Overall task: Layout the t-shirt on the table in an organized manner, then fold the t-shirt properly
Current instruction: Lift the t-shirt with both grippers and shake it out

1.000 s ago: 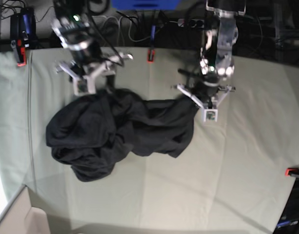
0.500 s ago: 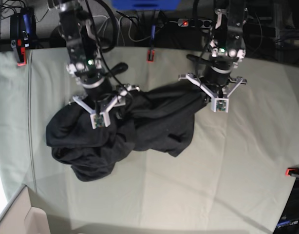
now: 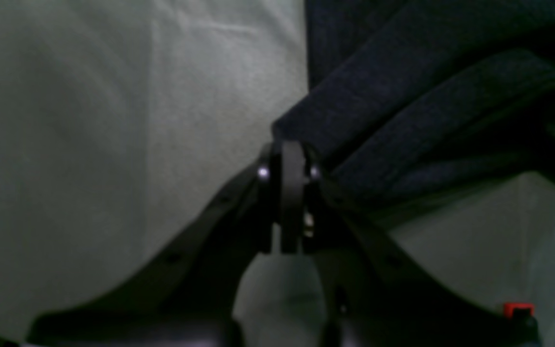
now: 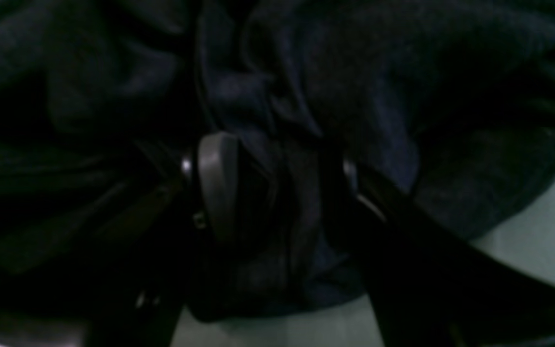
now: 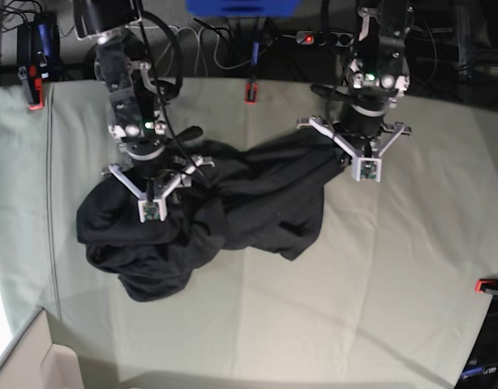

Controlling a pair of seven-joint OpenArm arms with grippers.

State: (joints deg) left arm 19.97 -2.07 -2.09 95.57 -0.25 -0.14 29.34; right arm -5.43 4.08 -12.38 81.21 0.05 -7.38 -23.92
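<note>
T-shirt [image 5: 208, 211] sits bunched mid-table [image 5: 379, 275], so I'm on layout, not folding. Left gripper [image 3: 289, 159] is pinched tight on a fabric edge; right gripper [image 4: 270, 188] half-spread, jaws straddling a fold. Next I'd clamp right, then pull apart.

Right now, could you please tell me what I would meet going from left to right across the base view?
Bare table → right claw over the crumpled t-shirt → left claw at the shirt's right end → bare table → red clamp.
</note>
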